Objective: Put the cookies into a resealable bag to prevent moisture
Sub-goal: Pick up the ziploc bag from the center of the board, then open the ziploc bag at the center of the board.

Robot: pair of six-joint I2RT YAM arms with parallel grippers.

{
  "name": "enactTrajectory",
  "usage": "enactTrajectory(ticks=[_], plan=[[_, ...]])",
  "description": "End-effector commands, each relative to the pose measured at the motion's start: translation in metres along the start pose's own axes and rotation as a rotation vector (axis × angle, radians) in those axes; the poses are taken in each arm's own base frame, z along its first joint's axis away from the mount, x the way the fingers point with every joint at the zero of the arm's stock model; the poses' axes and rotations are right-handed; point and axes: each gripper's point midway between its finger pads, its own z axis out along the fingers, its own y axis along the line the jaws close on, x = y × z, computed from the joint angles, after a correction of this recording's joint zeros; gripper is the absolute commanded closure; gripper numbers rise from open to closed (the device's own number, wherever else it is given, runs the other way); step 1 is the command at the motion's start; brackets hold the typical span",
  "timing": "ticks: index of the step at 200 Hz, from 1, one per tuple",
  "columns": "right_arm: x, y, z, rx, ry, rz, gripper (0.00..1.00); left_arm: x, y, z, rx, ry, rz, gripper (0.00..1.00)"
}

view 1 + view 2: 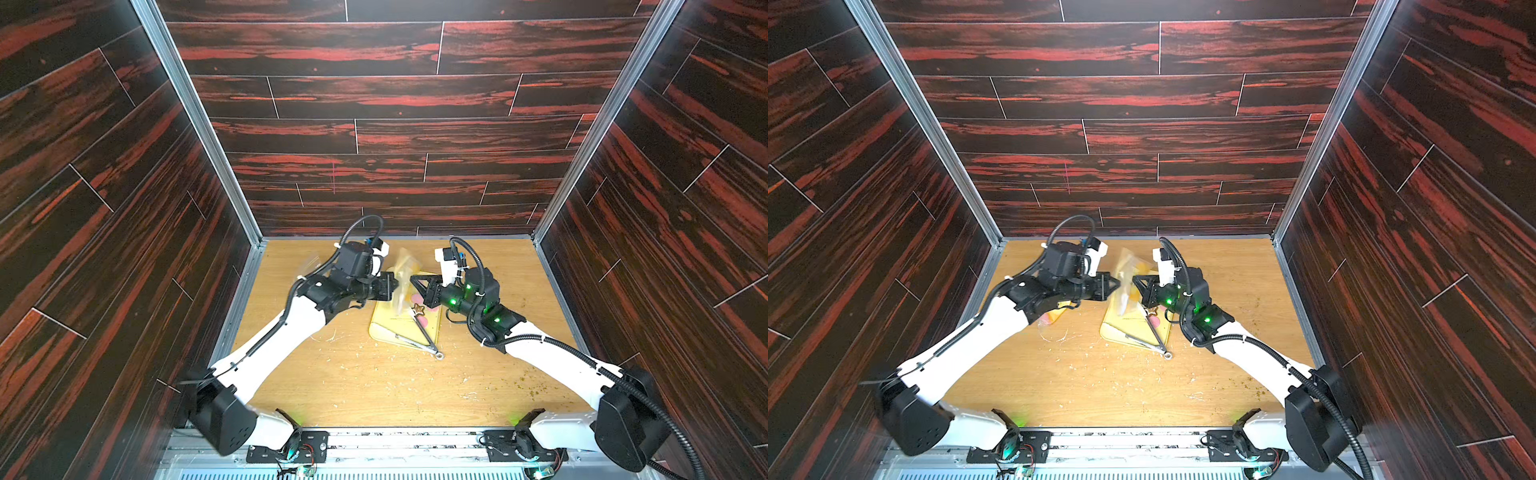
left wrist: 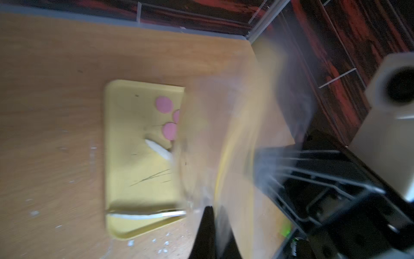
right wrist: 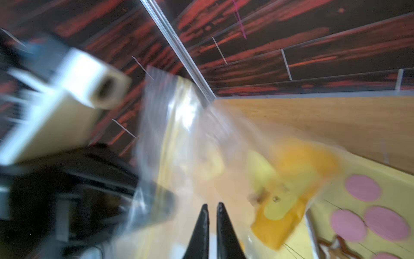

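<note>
1. The bag (image 1: 402,270) hangs upright over the far end of the tray (image 1: 384,328), between the two arms. I judge this is so its mouth can be worked open close to the cookies.
2. The left gripper (image 1: 392,286) is clamped on the bag's edge. In the left wrist view the film rises, blurred, from its tips.
3. The right gripper (image 3: 212,205) faces the bag with only a slit between its fingers. Whether any film is caught there I cannot tell.
4. The cookies lie on the tray, just beside the bag's lower end: pink discs (image 3: 362,188) and the star (image 1: 417,308). None shows inside the bag, which has blurred yellow and orange shapes printed on its film.
5. Tongs (image 1: 419,336) lie across the tray's near corner with their ring end over the bench (image 1: 353,386), probably kept handy for lifting cookies.
6. No brand, label or writing can be read. The bag shows only a yellowish seal strip (image 3: 173,134) and a printed orange and yellow figure.
</note>
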Motion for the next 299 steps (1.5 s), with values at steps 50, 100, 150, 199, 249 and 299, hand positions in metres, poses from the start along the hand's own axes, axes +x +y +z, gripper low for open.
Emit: enactTrajectory(ticks=[50,100,150,199,249,299], plan=[[0.010,0.016,0.019,-0.077,0.071,0.000,0.58,-0.001,0.011,-0.025,-0.111,0.004,0.049,1.00],[-0.008,0.068,0.003,-0.333,0.025,0.052,0.40,0.000,0.007,-0.017,-0.079,0.011,0.044,1.00],[0.014,0.075,0.018,-0.369,0.104,0.058,0.35,0.002,0.007,-0.012,-0.074,0.020,0.033,1.00],[0.025,0.077,0.031,-0.330,0.156,0.030,0.30,0.002,0.006,-0.009,-0.069,0.027,0.027,1.00],[0.038,0.068,0.044,-0.293,0.200,0.038,0.46,0.000,0.005,-0.009,-0.065,0.026,0.007,1.00],[0.048,0.052,0.050,-0.213,0.244,0.029,0.55,-0.003,0.008,-0.018,-0.098,0.005,0.014,1.00]])
